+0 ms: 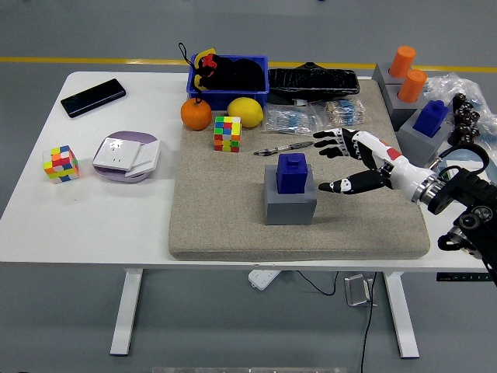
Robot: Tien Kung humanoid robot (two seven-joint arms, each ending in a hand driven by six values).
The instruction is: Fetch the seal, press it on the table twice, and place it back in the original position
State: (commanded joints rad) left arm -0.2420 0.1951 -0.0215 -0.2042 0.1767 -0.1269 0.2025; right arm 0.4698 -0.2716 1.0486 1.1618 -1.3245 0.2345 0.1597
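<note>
The right robot hand is in over the mat, fingers spread wide and holding nothing. Four fingers fan out toward the left, and the thumb points low at the seal. The seal, a blue block with a knob on top, sits upright in its grey base near the middle of the mat. It lies just left of the hand: the thumb tip is close beside the base's right upper edge, apart from it by a small gap, and the fingers hover above and to the right of the seal, not touching it. The black right arm comes in from the right edge, over the table.

Behind the seal, a pen lies flat on the mat, just left of the fingertips. Further back, a colour cube stands by an orange and a lemon, with a blue bin of dark items behind them. A black bag and clear packets lie at the mat's far edge.

At the far right, two orange seals and another blue seal stand in grey bases, beside crumpled clear plastic.

On the bare table to the left: a phone, a second colour cube and a white box on a plate.
</note>
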